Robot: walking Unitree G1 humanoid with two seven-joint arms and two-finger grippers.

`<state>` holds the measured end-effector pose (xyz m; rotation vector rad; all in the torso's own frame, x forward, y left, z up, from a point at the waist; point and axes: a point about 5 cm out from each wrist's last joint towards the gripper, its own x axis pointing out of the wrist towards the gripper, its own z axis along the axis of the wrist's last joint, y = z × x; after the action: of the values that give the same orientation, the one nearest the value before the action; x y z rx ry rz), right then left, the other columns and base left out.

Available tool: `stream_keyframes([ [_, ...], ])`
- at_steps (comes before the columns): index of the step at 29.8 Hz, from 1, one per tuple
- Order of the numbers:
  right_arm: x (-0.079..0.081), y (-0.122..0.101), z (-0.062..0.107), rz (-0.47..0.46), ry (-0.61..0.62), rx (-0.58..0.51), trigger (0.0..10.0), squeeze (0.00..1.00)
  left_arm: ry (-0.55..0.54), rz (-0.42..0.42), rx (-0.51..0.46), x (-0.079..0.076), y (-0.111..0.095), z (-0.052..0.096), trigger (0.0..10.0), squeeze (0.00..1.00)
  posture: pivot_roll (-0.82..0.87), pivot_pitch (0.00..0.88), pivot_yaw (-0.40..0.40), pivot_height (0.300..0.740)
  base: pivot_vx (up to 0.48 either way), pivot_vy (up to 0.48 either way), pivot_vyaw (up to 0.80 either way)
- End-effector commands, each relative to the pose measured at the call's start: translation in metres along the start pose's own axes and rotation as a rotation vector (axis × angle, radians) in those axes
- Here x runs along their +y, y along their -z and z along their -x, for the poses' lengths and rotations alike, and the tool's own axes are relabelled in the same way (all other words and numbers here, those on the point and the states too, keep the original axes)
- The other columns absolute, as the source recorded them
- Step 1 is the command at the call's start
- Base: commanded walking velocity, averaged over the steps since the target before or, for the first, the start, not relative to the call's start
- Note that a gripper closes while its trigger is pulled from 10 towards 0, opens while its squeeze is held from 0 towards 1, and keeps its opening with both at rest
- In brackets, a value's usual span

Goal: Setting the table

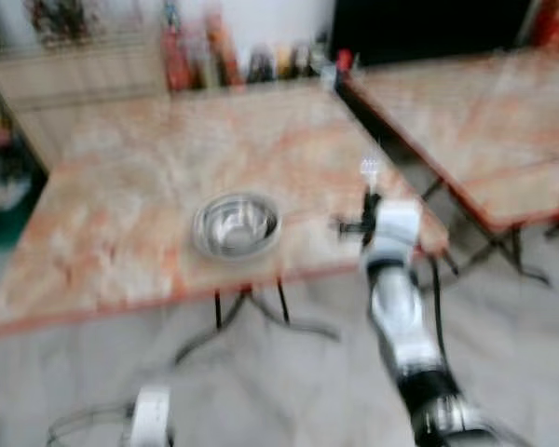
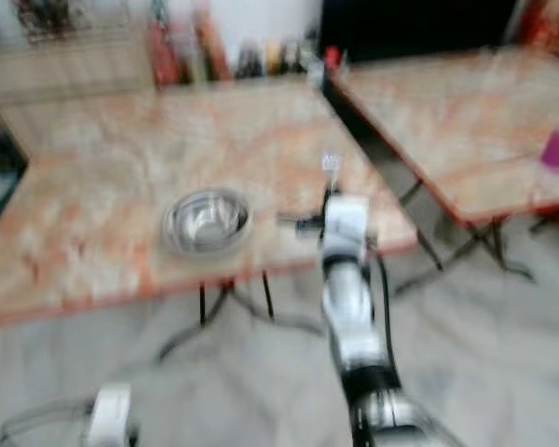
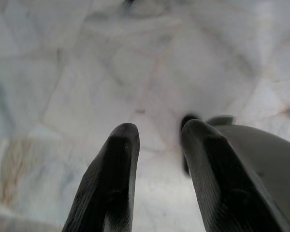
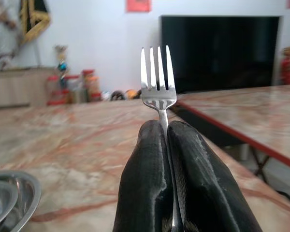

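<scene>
The right pincer [image 4: 166, 145] is clenched on a fork [image 4: 158, 79], its two black fingers pressed together around the handle so that the tines stand upright just above the fingertips. This pincer is raised over the near right corner of a marbled orange and cream counter [image 1: 149, 177]. To the pincer's left, near but apart from it, a shiny metal bowl [image 1: 236, 224] sits on the counter close to the near edge; in the right wrist view its rim [image 4: 12, 193] shows low beside the fingers. Beyond the pincer, at the far edge of the counter, stands a row of bottles and jars [image 1: 233, 60], blurred. Behind them is a white wall and a large dark screen [image 4: 217, 50]. To the pincer's right, well apart, a second counter [image 1: 475, 121] of the same marbled pattern stands on thin black legs. The head views are blurred. The left pincer [image 3: 157, 169] hangs low over a pale marble floor [image 3: 87, 72], its two fingers released with a gap between them, grasping nothing.
</scene>
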<state>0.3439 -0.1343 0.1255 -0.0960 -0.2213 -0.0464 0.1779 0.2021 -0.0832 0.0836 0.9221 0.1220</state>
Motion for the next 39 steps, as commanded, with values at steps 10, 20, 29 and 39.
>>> stream_keyframes([
  [10, 0.0144, -0.0073, -0.0037, 0.032, -0.067, -0.024, 10.0, 0.00, -0.024, -0.007, -0.013, 0.0074, -0.0055, -0.0010, 10.0, 0.00, 0.00, 0.056, 0.011, 0.740, 0.292, 0.000, 0.10],
  [20, 0.0185, -0.0051, -0.0006, 0.047, -0.115, -0.020, 10.0, 0.00, -0.027, 0.000, -0.012, 0.0068, -0.0048, -0.0009, 10.0, 0.00, 0.00, 0.060, 0.005, 0.740, 0.292, 0.000, 0.29],
  [29, 0.0172, -0.0042, 0.0000, -0.001, -0.108, -0.014, 10.0, 0.00, -0.036, 0.015, -0.011, 0.0068, -0.0040, -0.0007, 10.0, 0.00, 0.00, 0.057, 0.001, 0.740, 0.030, 0.000, 0.18],
  [39, 0.0173, -0.0025, 0.0003, -0.014, -0.111, -0.002, 10.0, 0.00, -0.038, 0.012, -0.007, 0.0083, -0.0035, -0.0006, 10.0, 0.00, 0.00, 0.045, 0.005, 0.740, 0.000, 0.342, 0.00],
])
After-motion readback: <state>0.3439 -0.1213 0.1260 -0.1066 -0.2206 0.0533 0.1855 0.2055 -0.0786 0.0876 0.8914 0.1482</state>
